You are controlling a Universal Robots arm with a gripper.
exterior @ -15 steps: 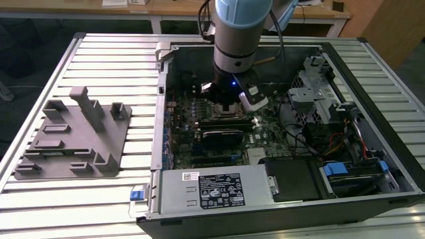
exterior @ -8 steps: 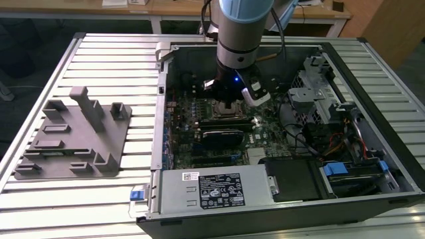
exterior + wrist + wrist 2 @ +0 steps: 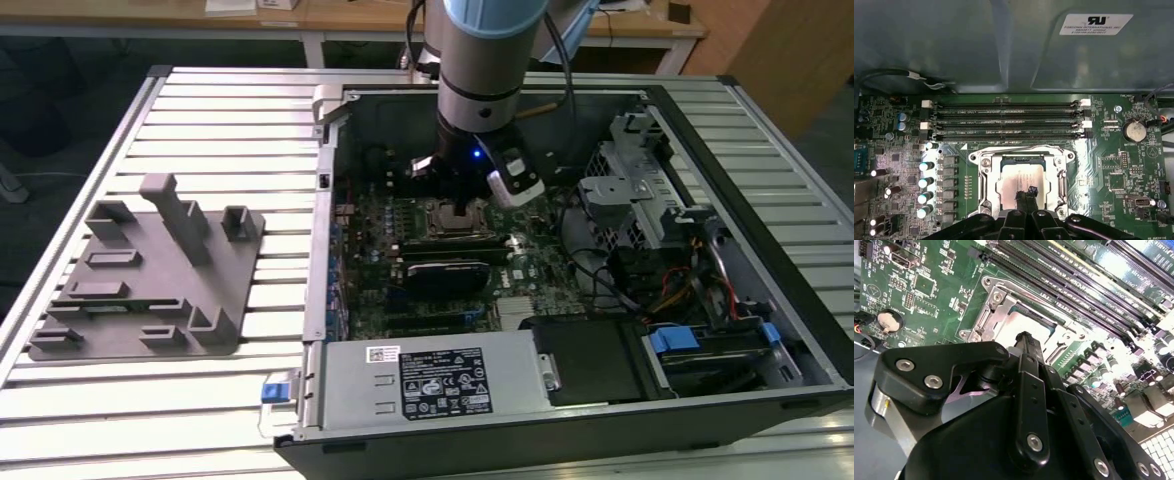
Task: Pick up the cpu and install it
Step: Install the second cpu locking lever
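Observation:
The cpu [image 3: 1015,181], a flat square chip with a shiny silver top, lies inside the metal-framed motherboard socket [image 3: 985,176] below the row of memory slots. My gripper [image 3: 1029,193] hangs right over it, its black fingertips pressed together and resting on or just above the chip's top near one edge. In the second wrist view the shut fingers [image 3: 1026,347] stand in front of the socket [image 3: 999,302], and part of the cpu [image 3: 1030,323] shows behind them. In the exterior view the arm reaches down into the open computer case, with the gripper [image 3: 462,206] over the socket [image 3: 441,216].
The case [image 3: 320,260] lies open on a slatted metal table, with a power supply [image 3: 427,385] near the front, drive bays and cables on the exterior view's right. A grey plastic tray with upright posts [image 3: 147,280] sits on the table at the exterior view's left. Capacitors [image 3: 925,180] stand beside the socket.

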